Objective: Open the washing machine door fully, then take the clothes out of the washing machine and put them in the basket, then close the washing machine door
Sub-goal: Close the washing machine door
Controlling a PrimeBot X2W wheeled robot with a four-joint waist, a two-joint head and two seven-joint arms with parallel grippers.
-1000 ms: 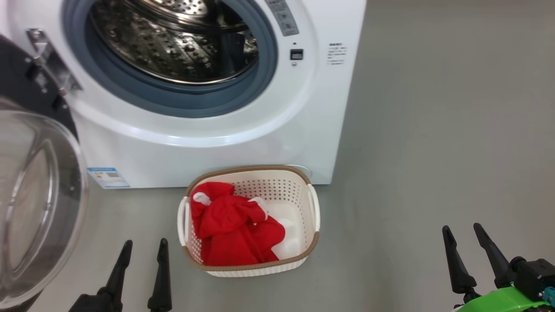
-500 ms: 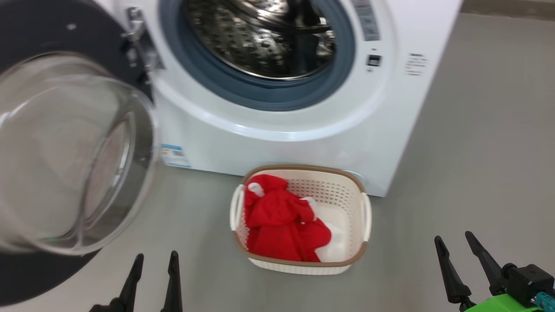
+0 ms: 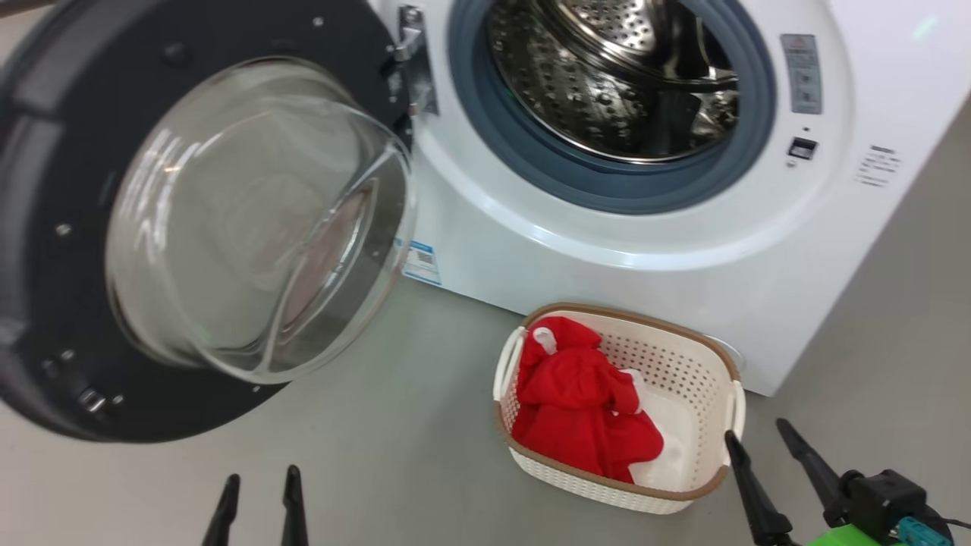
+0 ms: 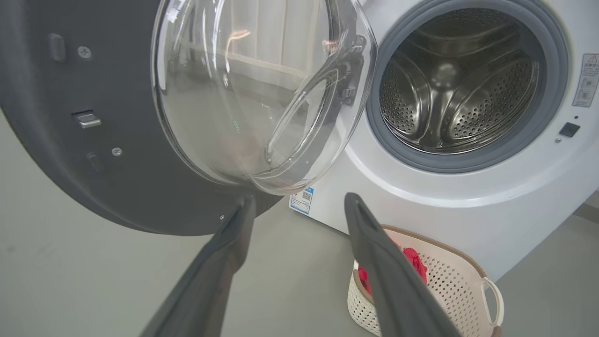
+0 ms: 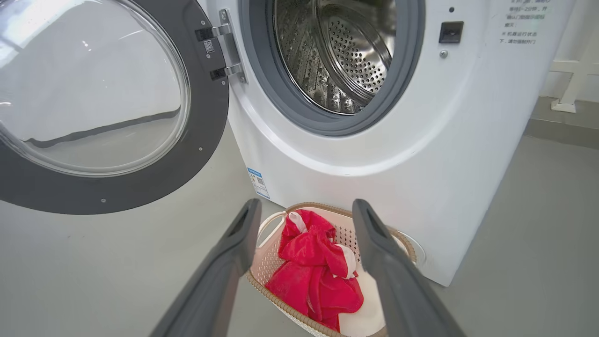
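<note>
Door wide open there! The washing machine door [image 3: 45, 227] hung out on its steel hinge [image 3: 410, 61], a broad dark ring studded with screws around a bulging clear glass bowl [image 3: 250, 220]. Behind it the washing machine [image 3: 645, 265] was smooth glossy white, with a perforated steel drum [image 3: 607, 83] gleaming inside a blue-grey rubber ring [image 3: 607, 189]. Down on the grey floor [image 3: 425, 425], just in front of the washer, sat the basket [image 3: 713, 356], cream plastic with dotted walls and a brown woven-look rim. The clothes [image 3: 580, 409] lay crumpled inside it, soft red with a bit of white. The left gripper [image 3: 261, 476] was low, its fingers spread and aimed at the door's lower edge. The right gripper [image 3: 755, 428] was spread too, gripping nothing, its long dark fingers framing the basket.
</note>
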